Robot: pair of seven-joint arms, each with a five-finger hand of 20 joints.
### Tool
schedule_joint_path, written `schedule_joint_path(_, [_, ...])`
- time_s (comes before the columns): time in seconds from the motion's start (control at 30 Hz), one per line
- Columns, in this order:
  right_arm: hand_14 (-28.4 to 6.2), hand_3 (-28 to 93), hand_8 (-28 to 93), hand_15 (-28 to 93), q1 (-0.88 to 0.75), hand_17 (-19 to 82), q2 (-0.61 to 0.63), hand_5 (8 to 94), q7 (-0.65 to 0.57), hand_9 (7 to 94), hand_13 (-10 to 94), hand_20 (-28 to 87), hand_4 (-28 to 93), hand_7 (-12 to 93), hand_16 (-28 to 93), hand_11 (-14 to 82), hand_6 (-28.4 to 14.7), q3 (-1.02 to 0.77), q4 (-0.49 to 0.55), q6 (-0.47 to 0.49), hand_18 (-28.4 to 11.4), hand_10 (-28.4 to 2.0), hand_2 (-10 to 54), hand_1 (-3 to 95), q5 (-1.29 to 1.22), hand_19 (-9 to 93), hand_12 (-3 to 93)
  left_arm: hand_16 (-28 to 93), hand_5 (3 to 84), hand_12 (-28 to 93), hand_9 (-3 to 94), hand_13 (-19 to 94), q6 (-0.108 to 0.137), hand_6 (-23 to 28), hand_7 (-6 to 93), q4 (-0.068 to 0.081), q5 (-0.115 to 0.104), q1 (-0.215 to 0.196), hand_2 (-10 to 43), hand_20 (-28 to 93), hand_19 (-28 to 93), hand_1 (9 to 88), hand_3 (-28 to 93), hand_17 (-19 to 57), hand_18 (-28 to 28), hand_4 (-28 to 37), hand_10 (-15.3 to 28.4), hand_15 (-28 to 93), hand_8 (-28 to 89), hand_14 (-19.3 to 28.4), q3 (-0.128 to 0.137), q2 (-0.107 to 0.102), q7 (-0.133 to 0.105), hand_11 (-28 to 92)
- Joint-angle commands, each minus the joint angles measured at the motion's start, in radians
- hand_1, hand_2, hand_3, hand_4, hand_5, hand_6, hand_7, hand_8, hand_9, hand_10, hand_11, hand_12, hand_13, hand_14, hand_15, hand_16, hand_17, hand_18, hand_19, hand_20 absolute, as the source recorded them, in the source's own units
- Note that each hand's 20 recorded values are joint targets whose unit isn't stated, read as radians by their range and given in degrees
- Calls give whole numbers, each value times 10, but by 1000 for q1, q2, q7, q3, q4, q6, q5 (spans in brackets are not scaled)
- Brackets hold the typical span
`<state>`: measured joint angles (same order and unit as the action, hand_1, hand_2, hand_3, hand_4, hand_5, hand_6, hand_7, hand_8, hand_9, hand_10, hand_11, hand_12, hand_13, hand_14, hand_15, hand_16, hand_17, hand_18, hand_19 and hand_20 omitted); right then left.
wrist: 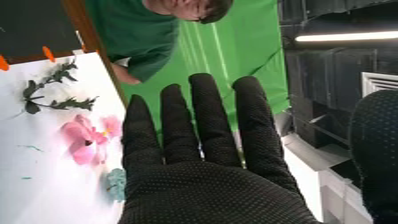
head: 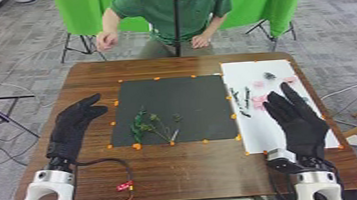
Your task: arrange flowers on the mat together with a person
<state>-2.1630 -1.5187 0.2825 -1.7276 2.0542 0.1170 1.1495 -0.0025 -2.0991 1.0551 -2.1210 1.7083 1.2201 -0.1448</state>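
Flowers (head: pixel 259 102) just beside right hand (head: pixel 302 128)

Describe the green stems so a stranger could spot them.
On the brown table, find the dark mat edged with orange tabs. The green stems lie on its near half; their brighter colour sets them apart from the blackish sprigs on the white sheet.

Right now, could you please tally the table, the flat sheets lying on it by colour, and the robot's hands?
Brown table: 1
Black mat: 1
White sheet: 1
Robot's hands, left hand and right hand: 2
Total: 5
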Motion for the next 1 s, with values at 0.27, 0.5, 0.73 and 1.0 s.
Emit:
schedule_joint_path(0.27, [-108,838,-95,103,-21,169,-12,383,38,435,304,234,-163,97,59,48,3,26,-7,-57,-129,-137,38,45,-9,44,96,48,493,167,528,359,-13,33,138,5,5,-6,33,185,117,251,622,10,149,-216,143,196,-58,186,3,20,17,245])
schedule_joint_path(0.5, [-108,845,-96,110,-20,172,-19,381,39,444,312,236,-166,103,57,50,3,26,-10,-57,-129,-136,37,48,-10,46,97,47,493,168,528,358,-16,33,137,7,5,-3,34,185,118,251,621,10,149,-216,143,194,-58,185,0,22,24,245])
schedule_joint_path(0.73, [-111,843,-99,118,-22,176,-18,386,29,447,325,239,-168,106,59,51,1,28,-9,-52,-130,-137,40,51,-12,47,98,48,493,167,528,359,-9,32,138,6,7,-2,35,185,118,253,620,10,148,-215,143,195,-59,185,-1,23,20,243])
schedule_joint_path(1.0, [-115,840,-98,130,-17,180,-19,397,15,459,350,242,-168,106,66,54,-1,27,-9,-43,-130,-140,45,55,-6,47,100,48,493,168,528,359,-19,32,138,7,8,-1,35,185,118,253,622,10,148,-216,143,196,-59,185,4,23,23,246])
